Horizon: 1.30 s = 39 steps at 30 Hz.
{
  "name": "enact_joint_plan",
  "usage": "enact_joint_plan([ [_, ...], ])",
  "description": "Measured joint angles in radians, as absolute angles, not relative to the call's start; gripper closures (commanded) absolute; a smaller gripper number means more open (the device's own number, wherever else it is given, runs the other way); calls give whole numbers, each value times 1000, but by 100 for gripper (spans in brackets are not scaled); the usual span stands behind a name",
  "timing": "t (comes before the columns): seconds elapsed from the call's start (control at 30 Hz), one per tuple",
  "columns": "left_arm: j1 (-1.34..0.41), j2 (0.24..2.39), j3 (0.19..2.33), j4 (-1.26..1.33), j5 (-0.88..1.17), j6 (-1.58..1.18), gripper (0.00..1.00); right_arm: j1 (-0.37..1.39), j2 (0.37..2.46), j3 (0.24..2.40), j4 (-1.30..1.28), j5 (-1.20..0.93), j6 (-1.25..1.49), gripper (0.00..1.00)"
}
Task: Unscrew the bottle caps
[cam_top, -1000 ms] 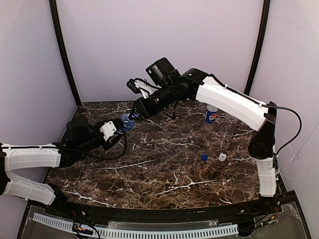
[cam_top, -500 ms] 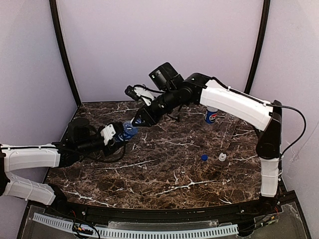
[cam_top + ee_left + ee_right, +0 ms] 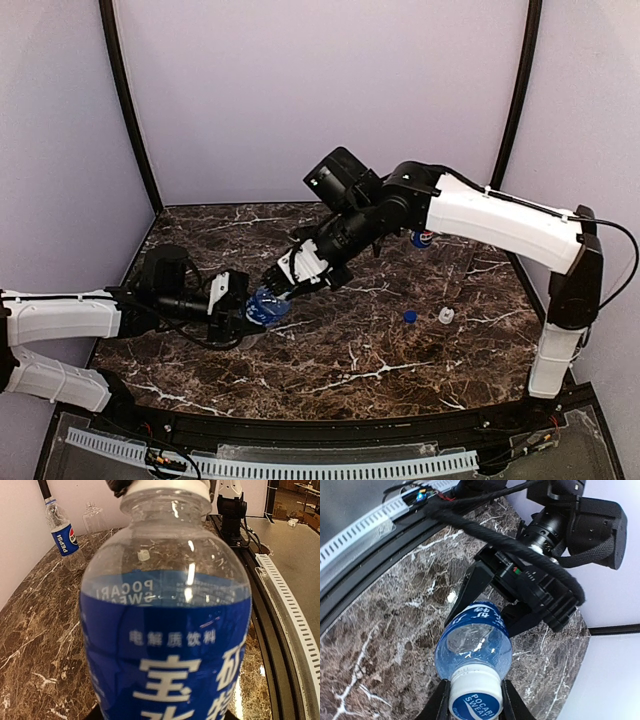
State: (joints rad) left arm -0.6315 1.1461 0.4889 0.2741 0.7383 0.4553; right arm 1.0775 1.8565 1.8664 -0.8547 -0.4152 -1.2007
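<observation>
A clear bottle with a blue Pocari Sweat label (image 3: 266,306) is held tilted over the table's left middle. My left gripper (image 3: 243,310) is shut on its body, which fills the left wrist view (image 3: 165,630). My right gripper (image 3: 287,284) is shut on the bottle's white cap (image 3: 475,698), one finger on each side of it. The cap's edge shows at the top of the left wrist view (image 3: 167,485). A loose blue cap (image 3: 409,316) and a loose white cap (image 3: 446,315) lie on the table at the right.
A Pepsi bottle (image 3: 422,238) stands at the back right, partly behind the right arm; it also shows in the left wrist view (image 3: 62,535), next to an unlabelled clear bottle (image 3: 95,519). The marble table (image 3: 350,370) is walled on three sides.
Both arms have carried the bottle from the back left toward the front and middle of the table. The right gripper stays at the cap end and the left stays on the body.
</observation>
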Motion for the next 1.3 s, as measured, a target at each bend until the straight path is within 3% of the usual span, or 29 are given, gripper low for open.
enact_joint_plan([
  [0.07, -632, 1146, 487, 265, 734, 456, 67, 1090, 1857, 1866, -862, -368, -1278, 91],
  [0.2, -632, 1146, 473, 252, 718, 451, 67, 1107, 1831, 1793, -802, -302, -1368, 44],
  [0.3, -635, 1143, 470, 294, 730, 416, 67, 1114, 1798, 1688, -683, -236, -1387, 32],
  [0.37, -637, 1142, 470, 316, 718, 406, 67, 1117, 1787, 1652, -630, -214, -1363, 16],
  [0.47, -638, 1140, 470, 359, 663, 406, 68, 1115, 1742, 1580, -542, -189, -1267, 3],
  [0.7, -639, 1140, 450, 501, 364, 419, 68, 1072, 1641, 1555, -375, -236, -792, 3],
  [1.0, -640, 1160, 450, 594, 179, 464, 65, 1005, 1872, 1935, -485, -213, -106, 24],
  [1.13, -640, 1167, 450, 597, 165, 469, 64, 1003, 1928, 1990, -559, -216, 45, 39],
  [1.3, -645, 1167, 450, 597, 160, 471, 64, 1005, 1937, 1990, -628, -213, 104, 46],
])
